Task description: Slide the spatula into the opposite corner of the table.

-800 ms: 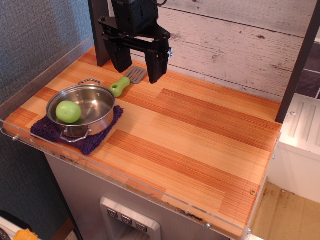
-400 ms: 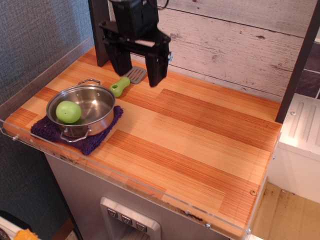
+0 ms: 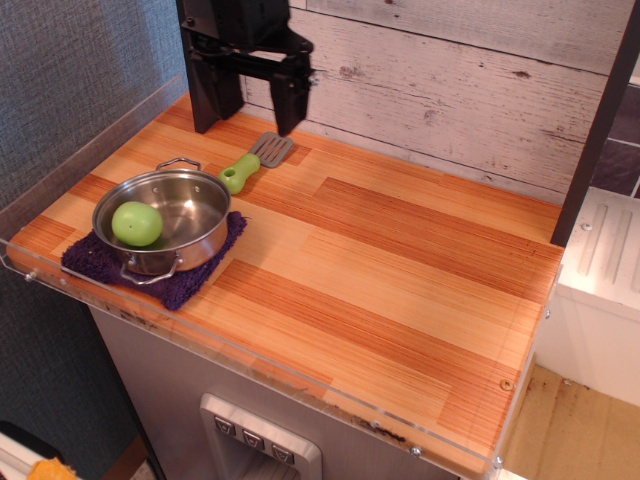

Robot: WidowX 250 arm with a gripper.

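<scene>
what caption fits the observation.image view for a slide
Open gripper hovers above the spatula near the table's back-left corner, beside a pan holding a green apple.

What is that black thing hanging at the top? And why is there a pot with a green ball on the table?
The black thing is a robot's end effector, the part it grabs with. Its two fingers point down and stand apart, holding nothing. The camera looks down at the wooden table from above and in front. Below the end effector, near the back wall, lies a toy spatula with a grey head and a green handle. On the left sits a shiny metal pot on a purple cloth. The green ball inside it is an apple, probably a toy. The robot's job is to push the spatula to the far corner.
</scene>
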